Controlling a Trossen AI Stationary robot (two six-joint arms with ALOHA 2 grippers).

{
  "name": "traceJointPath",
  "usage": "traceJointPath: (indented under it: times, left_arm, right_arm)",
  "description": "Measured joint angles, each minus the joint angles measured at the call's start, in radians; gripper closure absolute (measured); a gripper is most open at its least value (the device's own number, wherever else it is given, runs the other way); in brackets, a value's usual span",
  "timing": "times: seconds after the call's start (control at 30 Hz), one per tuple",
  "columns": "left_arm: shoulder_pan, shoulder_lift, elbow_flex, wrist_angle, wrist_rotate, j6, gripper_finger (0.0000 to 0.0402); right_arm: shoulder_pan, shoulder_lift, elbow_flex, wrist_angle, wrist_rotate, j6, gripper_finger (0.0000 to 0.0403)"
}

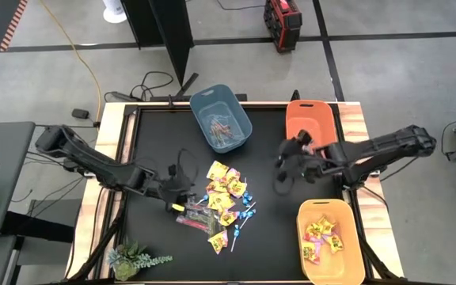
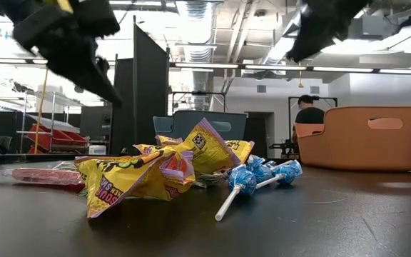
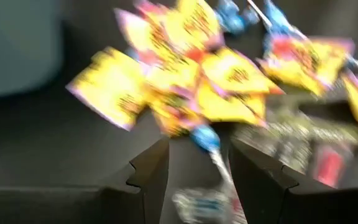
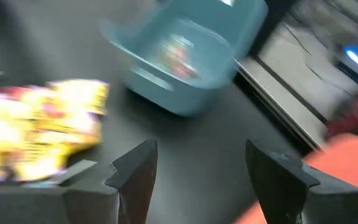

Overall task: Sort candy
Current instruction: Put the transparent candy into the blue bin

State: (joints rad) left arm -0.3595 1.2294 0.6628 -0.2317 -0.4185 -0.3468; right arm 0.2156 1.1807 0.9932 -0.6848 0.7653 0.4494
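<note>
The candy pile [image 1: 224, 199] lies mid-table: yellow square packets [image 2: 148, 171], blue lollipops [image 2: 252, 177] on thin sticks, and pinkish clear-wrapped sticks [image 1: 192, 219] at its near left side. My left gripper [image 1: 182, 194] is open at the pile's left edge. In the left wrist view, my left gripper [image 3: 197, 174] has its fingers on either side of a blue lollipop [image 3: 205, 140] without visibly touching it. My right gripper [image 1: 282, 172] is open and empty, raised to the right of the pile. In the right wrist view, my right gripper [image 4: 197, 168] has bare table between its fingers.
A blue-grey bin [image 1: 221, 117] at the far middle holds slim sticks. An orange bin [image 1: 307, 119] stands at the far right. A yellow-orange bin [image 1: 328, 237] at the near right holds yellow packets. A small plant [image 1: 133, 257] sits at the near left corner. A person [image 2: 309, 114] is far behind the table.
</note>
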Motion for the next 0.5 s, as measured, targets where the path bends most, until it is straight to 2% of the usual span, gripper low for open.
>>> traceJointPath:
  times: [0.1, 0.23, 0.5]
  left_arm:
    - [-0.008, 0.060, 0.000, 0.026, 0.093, 0.005, 0.0238]
    - [-0.038, 0.141, 0.024, 0.064, 0.135, 0.004, 0.0232]
    - [-0.171, 0.290, 0.146, -0.032, 0.208, 0.003, 0.0242]
  right_arm:
    - [0.072, 0.006, 0.000, 0.077, 0.000, -0.013, 0.0143]
    - [0.155, 0.016, 0.000, 0.135, 0.042, -0.015, 0.0143]
    - [0.245, 0.019, 0.000, 0.155, 0.147, -0.040, 0.0143]
